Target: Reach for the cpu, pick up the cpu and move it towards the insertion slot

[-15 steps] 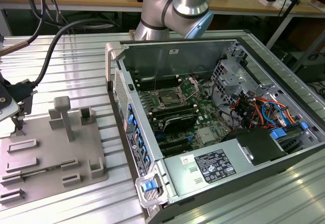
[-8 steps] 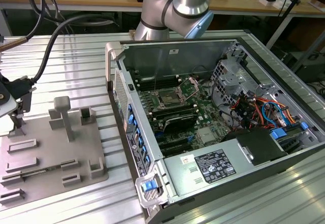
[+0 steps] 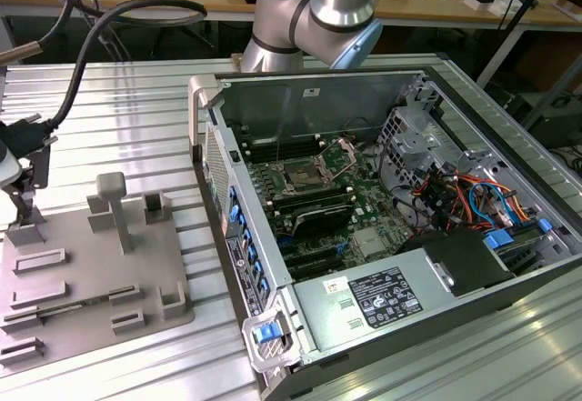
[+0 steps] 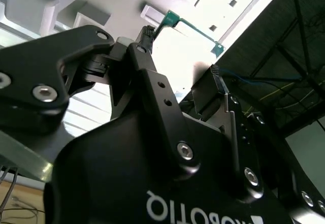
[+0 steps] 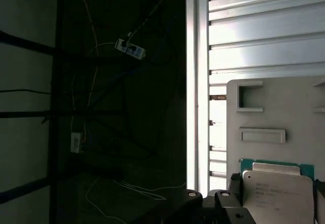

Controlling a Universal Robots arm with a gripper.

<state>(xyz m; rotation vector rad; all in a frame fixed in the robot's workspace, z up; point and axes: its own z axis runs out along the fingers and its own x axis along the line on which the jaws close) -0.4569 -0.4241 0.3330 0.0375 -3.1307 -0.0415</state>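
In the first wrist view the cpu (image 5: 277, 196), a flat silvery square with a green rim, sits between the two dark fingertips of my gripper (image 5: 277, 183), which is shut on it. It hangs above the corner of the grey plastic tray (image 5: 284, 107). The second wrist view shows the cpu's thin green edge (image 4: 195, 31) just past the tips of the gripper (image 4: 180, 49). In the exterior view the gripper (image 3: 23, 192) hovers at the tray's (image 3: 82, 283) far left end. The insertion slot (image 3: 305, 180), with its silver frame and dark centre, lies on the motherboard inside the open computer case.
The computer case (image 3: 382, 83) has upright metal walls around the motherboard. It holds a power supply (image 3: 377, 296) and a cable bundle (image 3: 464, 196). An upright post (image 3: 114, 205) and several raised blocks stand on the tray. A black hose (image 3: 118, 19) arcs over the ribbed table.
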